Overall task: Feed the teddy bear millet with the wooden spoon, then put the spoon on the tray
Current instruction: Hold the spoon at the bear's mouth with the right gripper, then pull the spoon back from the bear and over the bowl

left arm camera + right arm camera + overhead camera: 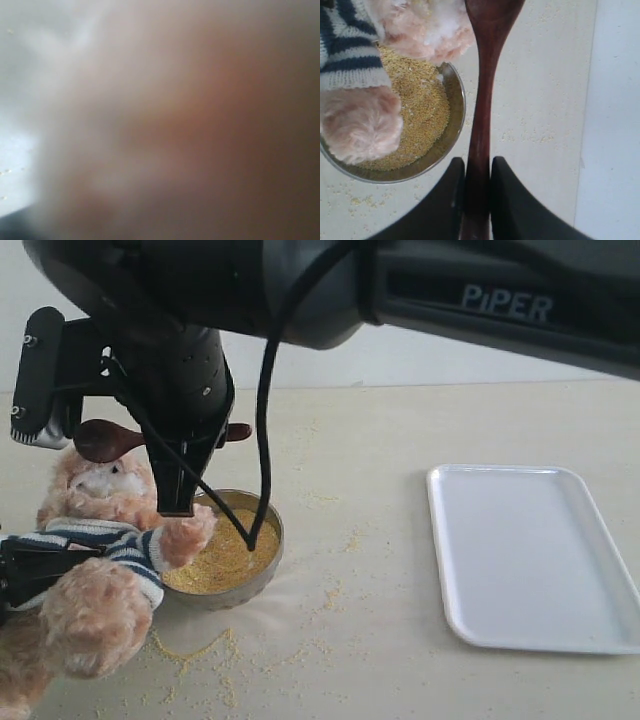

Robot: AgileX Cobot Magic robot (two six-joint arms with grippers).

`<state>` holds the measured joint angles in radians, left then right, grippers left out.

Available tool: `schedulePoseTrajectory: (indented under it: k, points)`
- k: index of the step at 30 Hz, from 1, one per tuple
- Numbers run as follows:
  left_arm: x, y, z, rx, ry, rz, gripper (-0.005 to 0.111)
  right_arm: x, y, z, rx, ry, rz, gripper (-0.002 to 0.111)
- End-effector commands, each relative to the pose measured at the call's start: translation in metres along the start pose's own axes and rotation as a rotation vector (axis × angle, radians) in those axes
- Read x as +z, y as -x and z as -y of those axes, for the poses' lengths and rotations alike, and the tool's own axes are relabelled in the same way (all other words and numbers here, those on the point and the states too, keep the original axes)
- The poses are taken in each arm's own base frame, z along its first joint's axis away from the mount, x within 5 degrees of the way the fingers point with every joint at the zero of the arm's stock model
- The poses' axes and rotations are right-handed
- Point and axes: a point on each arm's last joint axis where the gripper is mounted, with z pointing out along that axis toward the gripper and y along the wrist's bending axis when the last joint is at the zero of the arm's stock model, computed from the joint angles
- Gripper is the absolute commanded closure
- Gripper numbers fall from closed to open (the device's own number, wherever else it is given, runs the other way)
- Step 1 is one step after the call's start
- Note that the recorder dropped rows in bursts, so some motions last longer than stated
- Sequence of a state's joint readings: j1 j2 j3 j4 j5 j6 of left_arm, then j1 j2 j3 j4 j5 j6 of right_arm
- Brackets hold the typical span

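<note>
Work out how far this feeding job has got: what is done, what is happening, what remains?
Done: the right pincer grips the wooden spoon by its handle. In hand: the spoon's head is at the teddy bear, by its face and near the millet; any grain on it is hidden. Left: putting the spoon on the tray, which is bare.

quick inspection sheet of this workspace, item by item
surface: beige tabletop, grain spilled on it.
job's things: teddy bear sits at the steel bowl, one paw over its rim; millet in the bowl, more strewn around it; wooden spoon held up by the bear's head; tray apart to the side, nothing on it.
clutter: nothing seen beyond the spill.
claws: right claw shut on the spoon handle; left claw a dark shape against the bear's body, its wrist view all blur, state cannot tell.
cables: black cable droops from the arm over the bowl.
surroundings: pale wall behind.
</note>
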<state>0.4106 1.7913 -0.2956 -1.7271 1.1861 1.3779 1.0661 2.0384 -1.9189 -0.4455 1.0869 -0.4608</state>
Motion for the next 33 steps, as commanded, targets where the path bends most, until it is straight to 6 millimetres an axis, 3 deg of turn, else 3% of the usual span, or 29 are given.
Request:
schedulePoseTrajectory:
  k: [1,6,11,15,18,24,29,33]
  points:
    - [0.000,-0.001,0.004,0.004,-0.035,-0.005,0.102,-0.003,-0.001,0.002,0.028,-0.018,-0.011,0.109]
    - [-0.001,0.010,0.007,0.043,-0.041,0.001,0.102,-0.008,-0.008,0.003,0.059,0.001,-0.065,0.109]
    - [-0.009,0.030,0.011,0.022,-0.040,0.017,0.102,-0.034,-0.027,0.025,0.163,0.017,-0.006,0.109]
    - [-0.024,0.050,0.015,0.068,-0.045,0.097,0.102,-0.060,-0.053,0.048,0.327,0.075,0.084,0.109]
    - [-0.035,0.061,0.015,0.093,-0.043,0.146,0.102,-0.069,-0.082,0.064,0.464,0.166,0.093,0.109]
    - [-0.040,0.068,0.016,0.163,-0.040,0.179,0.102,-0.052,-0.124,0.081,0.664,0.275,0.092,0.109]
    - [-0.041,0.070,0.017,0.154,-0.047,0.202,0.102,-0.024,-0.147,0.064,0.692,0.348,-0.020,0.109]
    - [-0.041,0.072,0.018,0.177,-0.052,0.229,0.102,-0.006,-0.153,0.049,0.684,0.362,-0.052,0.109]
